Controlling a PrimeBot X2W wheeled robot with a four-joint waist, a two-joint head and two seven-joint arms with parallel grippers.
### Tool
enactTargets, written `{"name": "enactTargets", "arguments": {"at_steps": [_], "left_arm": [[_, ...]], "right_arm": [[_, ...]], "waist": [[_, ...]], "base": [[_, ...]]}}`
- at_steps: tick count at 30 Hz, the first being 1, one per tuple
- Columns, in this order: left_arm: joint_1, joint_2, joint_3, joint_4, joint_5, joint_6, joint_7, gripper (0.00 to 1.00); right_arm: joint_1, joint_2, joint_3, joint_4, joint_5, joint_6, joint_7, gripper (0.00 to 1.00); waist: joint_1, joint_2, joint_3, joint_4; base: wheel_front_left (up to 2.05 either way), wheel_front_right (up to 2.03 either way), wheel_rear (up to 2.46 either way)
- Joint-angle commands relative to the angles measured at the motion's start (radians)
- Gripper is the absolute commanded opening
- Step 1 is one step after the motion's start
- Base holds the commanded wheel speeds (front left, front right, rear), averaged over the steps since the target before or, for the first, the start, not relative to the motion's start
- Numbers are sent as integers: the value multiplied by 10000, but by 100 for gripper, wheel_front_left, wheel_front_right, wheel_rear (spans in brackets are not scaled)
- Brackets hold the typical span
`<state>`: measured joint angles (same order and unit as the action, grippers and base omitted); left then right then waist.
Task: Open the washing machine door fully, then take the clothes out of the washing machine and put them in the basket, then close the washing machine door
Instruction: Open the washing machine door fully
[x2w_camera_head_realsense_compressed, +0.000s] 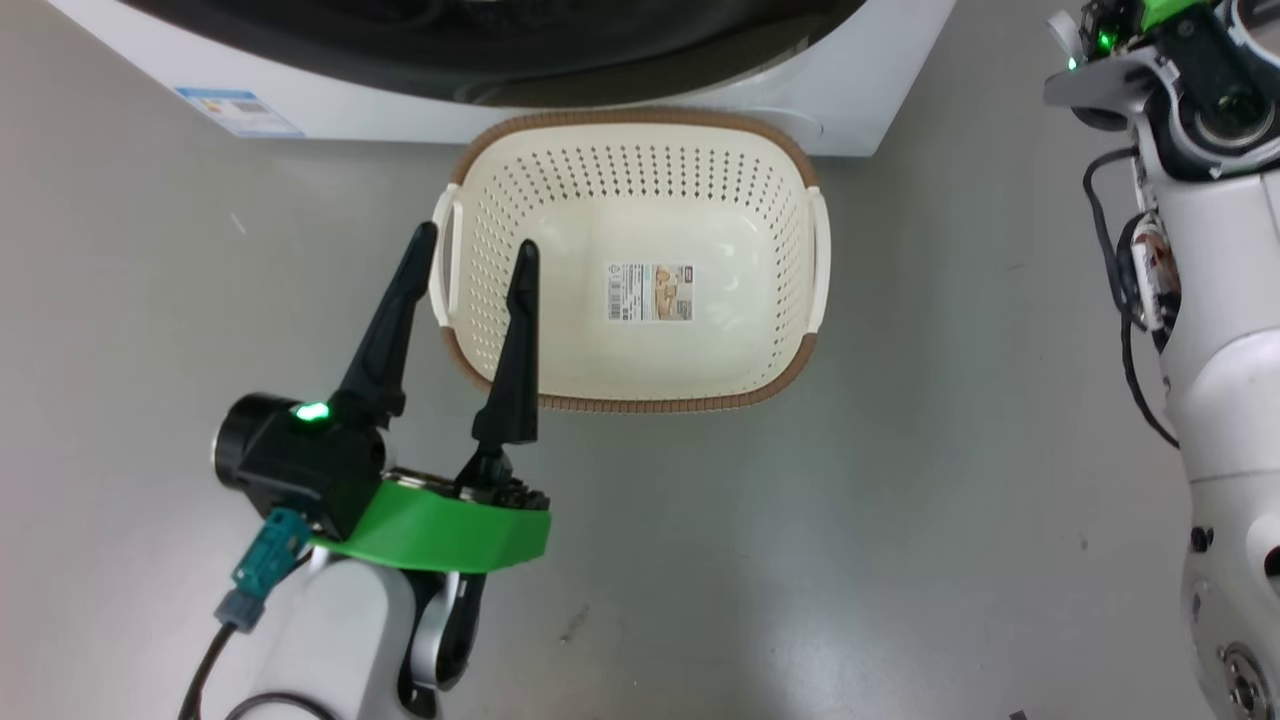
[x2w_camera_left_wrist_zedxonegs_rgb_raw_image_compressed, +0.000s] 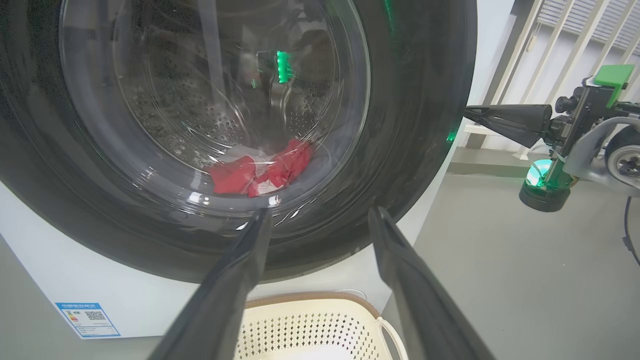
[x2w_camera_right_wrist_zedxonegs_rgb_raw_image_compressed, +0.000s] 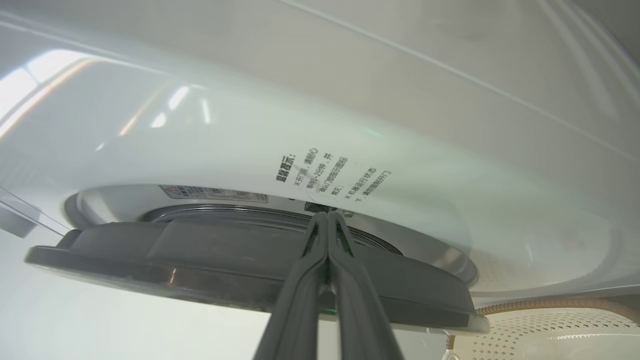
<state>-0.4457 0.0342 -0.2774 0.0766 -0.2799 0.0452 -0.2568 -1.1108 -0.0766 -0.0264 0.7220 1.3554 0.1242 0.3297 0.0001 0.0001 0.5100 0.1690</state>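
Fingers (x2w_camera_right_wrist_zedxonegs_rgb_raw_image_compressed: 305, 290) of the right gripper (x2w_camera_right_wrist_zedxonegs_rgb_raw_image_compressed: 327, 216), pressed together and empty, probe the washing machine door (x2w_camera_right_wrist_zedxonegs_rgb_raw_image_compressed: 200, 260) at its edge: opening seems in hand, needing an outward pull; left gripper (x2w_camera_head_realsense_compressed: 478, 237) gapes empty.

The washing machine door (x2w_camera_left_wrist_zedxonegs_rgb_raw_image_compressed: 415, 150) runs off the top and left edges of the left wrist view; through its reflection-streaked glass the clothes (x2w_camera_left_wrist_zedxonegs_rgb_raw_image_compressed: 260, 172) are one red and white heap, and their number cannot be told; the basket (x2w_camera_left_wrist_zedxonegs_rgb_raw_image_compressed: 310, 325) is cut by the bottom edge, partly behind the fingers of the left gripper (x2w_camera_left_wrist_zedxonegs_rgb_raw_image_compressed: 320, 214); in the head view the washing machine (x2w_camera_head_realsense_compressed: 880, 80) is cropped at the top, the basket's paper label (x2w_camera_head_realsense_compressed: 650, 292) too small to read; in the right wrist view, whether the right gripper (x2w_camera_right_wrist_zedxonegs_rgb_raw_image_compressed: 326, 216) touches the door cannot be told; the printed text (x2w_camera_right_wrist_zedxonegs_rgb_raw_image_compressed: 330, 175) above it is blurred.
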Motion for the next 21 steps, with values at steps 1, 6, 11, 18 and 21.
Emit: {"name": "enactTargets", "arguments": {"at_steps": [1, 6, 11, 18, 21], "left_arm": [[-149, 161, 211, -218, -92, 90, -49, 100], [-298, 161, 30, -208, -175, 150, -49, 100], [-395, 160, -47, -167, -206, 143, -49, 100], [-391, 160, -86, -173, -290, 201, -49, 100], [-393, 160, -92, -166, -317, 206, -49, 100]], "right_arm": [[-294, 158, 72, -165, 84, 65, 161, 0], [-864, 190, 239, 73, 346, 65, 926, 0], [-1211, 219, 381, 84, 541, 65, 1311, 0], [-1646, 237, 473, 78, 734, 65, 1607, 0], [-1817, 243, 586, 150, 745, 65, 1768, 0]], "waist": [[-1, -1, 173, 48], [-1, -1, 363, 41], [-1, -1, 497, 91], [-1, -1, 640, 198], [-1, -1, 693, 240]], "base": [[0, 0, 0], [0, 0, 0], [0, 0, 0], [0, 0, 0], [0, 0, 0]]}}
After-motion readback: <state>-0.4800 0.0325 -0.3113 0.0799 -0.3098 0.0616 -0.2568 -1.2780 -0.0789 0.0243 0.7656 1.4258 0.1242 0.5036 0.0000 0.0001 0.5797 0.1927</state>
